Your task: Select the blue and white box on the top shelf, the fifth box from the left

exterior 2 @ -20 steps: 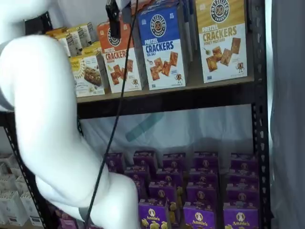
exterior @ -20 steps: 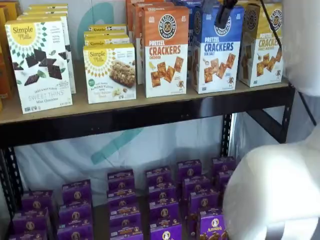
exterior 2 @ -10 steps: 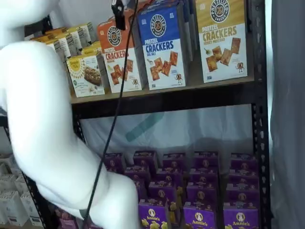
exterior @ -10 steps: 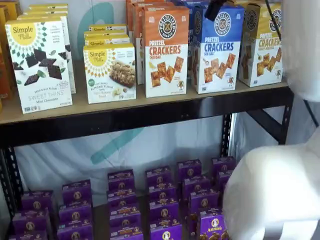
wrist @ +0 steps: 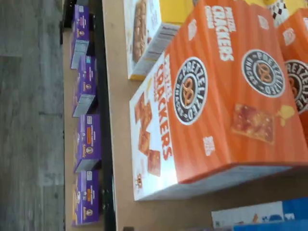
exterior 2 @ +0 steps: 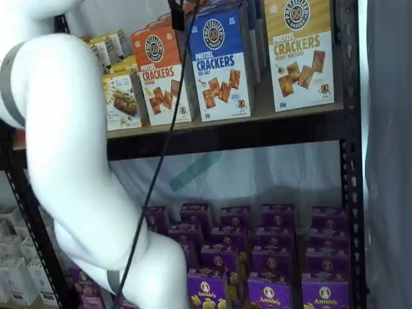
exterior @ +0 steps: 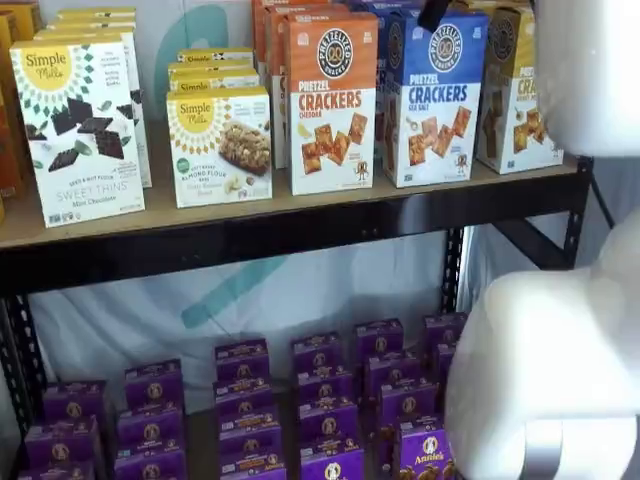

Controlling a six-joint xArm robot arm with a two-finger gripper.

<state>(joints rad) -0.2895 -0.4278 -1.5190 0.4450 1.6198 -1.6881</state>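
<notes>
A white robot arm (exterior 2: 71, 167) fills the foreground before a black-framed rack, its gripper (exterior: 434, 13) showing only as a black tip at the upper edge in both shelf views, so from where I stand I cannot tell whether the claw is released or clenched. The top shelf (exterior: 280, 225), a tan board on a thick black rail, carries cartons in tight rows against a pale sheet with a teal mark. The blue and white box (exterior: 434, 95) stands upright at the board's front edge, between the orange cheddar carton (exterior: 331, 100) and a yellow-topped carton (exterior: 520, 90). The likeliest trouble, in my judgement, is a wrong pick: the wrist view looks down mostly on the orange carton, with only a blue sliver (wrist: 269, 216) at the margin, so a descent from here could close on cheddar. Neighbours stand close, leaving little room for fingers; a nudge might tip a tall carton off the front. Small purple boxes (exterior: 320, 400) crowd the lower level.
</notes>
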